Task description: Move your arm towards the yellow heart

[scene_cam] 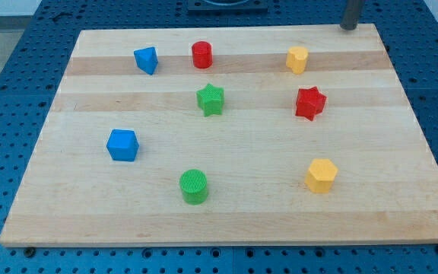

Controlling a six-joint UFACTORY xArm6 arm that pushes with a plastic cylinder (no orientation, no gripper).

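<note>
My tip (348, 27), which has no fingers to open or close, sits at the counter's (226, 224) top-right edge and could head for the bottom-right yellow block (321, 175) instead of the nearer yellow heart (297, 58).

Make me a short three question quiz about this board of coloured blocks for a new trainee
1. True or false: my tip touches a block.
2. Which block lies nearest my tip? A) blue cube B) the upper yellow block C) green cylinder
3. Fill in: the green star and the red star share the middle row, the red one toward the view's ____.

Key:
1. False; it sits at the wooden board's top edge, toward the view's right, apart from every block.
2. B
3. right
</note>
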